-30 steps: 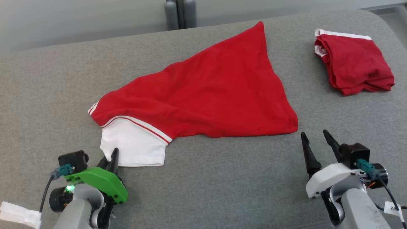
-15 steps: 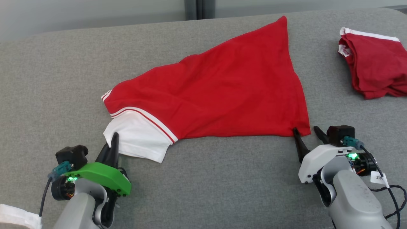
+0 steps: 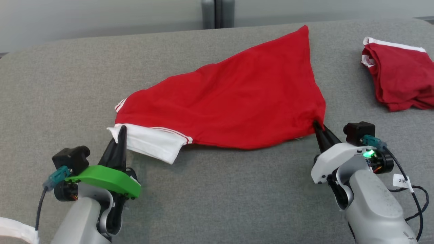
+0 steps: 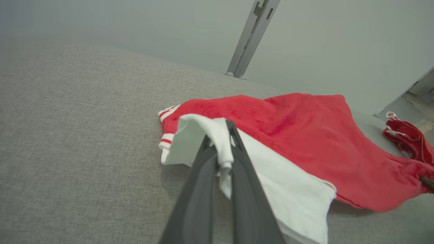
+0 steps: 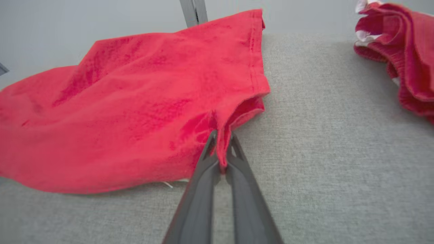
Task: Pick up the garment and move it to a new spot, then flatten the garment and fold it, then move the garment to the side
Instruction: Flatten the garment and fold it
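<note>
The garment [image 3: 237,98] is a red shirt with a white, red-striped sleeve, spread across the grey cushion. My left gripper [image 3: 121,130] is shut on the white sleeve's corner, which is lifted slightly; in the left wrist view the white cloth [image 4: 223,149] is pinched between the fingers. At the shirt's near right corner my right gripper [image 3: 317,126] is shut on the red hem, and the right wrist view shows the red fabric [image 5: 222,149] bunched between its fingers. The garment [image 5: 135,101] still lies mostly on the cushion between the two grips.
A second red garment [image 3: 400,79] with white trim lies folded at the far right of the cushion [image 3: 220,196]. A grey post [image 3: 217,13] stands behind the far edge. The near cushion between my arms is bare.
My right gripper reached the red corner and closed on it. My left gripper closed on the white sleeve and raised it. Only the left near corner has lifted. The camera shifted too.
</note>
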### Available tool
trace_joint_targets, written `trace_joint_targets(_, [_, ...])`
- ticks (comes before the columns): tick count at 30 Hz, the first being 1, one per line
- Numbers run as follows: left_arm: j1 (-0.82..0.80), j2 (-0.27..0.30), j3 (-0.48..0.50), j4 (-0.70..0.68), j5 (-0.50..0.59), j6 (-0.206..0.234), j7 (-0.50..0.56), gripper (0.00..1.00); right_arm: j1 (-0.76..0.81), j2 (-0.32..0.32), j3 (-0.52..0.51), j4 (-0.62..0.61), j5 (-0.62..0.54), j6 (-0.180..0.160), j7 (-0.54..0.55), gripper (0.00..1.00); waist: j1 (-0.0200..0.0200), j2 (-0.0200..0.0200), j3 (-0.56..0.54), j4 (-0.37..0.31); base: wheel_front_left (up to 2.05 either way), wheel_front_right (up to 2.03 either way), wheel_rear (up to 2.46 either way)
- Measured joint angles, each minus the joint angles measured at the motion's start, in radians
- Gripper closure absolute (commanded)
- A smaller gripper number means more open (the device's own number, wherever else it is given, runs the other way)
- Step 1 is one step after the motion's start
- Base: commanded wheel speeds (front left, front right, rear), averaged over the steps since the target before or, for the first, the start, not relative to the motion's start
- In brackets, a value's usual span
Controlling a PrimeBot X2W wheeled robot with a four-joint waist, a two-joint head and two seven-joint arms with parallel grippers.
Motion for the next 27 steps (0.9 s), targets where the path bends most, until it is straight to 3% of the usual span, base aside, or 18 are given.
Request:
trace_joint_targets(8, [-0.004, 0.062, 0.034, -0.194, -0.021, 0.003, 0.002, 1.0, -0.015, 0.0, -0.026, -0.208, -0.006, 0.0, 0.001, 1.0, 0.0, 0.0, -0.069, -0.016, 0.0, 0.0, 0.0])
trace_joint_targets(15, [-0.064, 0.158, 0.066, -0.482, 0.024, 0.047, 0.067, 1.0, -0.008, -0.012, -0.061, -0.579, -0.047, 0.0, 0.104, 1.0, 0.0, 0.0, -0.142, -0.033, 0.0, 0.0, 0.0])
trace_joint_targets(21, [-0.155, 0.254, 0.08, -0.734, 0.084, 0.084, 0.187, 1.0, 0.02, -0.037, -0.068, -0.942, -0.081, 0.0, 0.231, 1.0, 0.0, 0.0, -0.189, -0.052, 0.0, 0.0, 0.0])
trace_joint_targets(27, [-0.274, 0.321, 0.096, -0.888, 0.11, 0.095, 0.303, 1.0, 0.035, -0.054, -0.092, -1.196, -0.088, 0.0, 0.339, 1.0, 0.0, 0.0, -0.198, -0.069, 0.0, 0.0, 0.0])
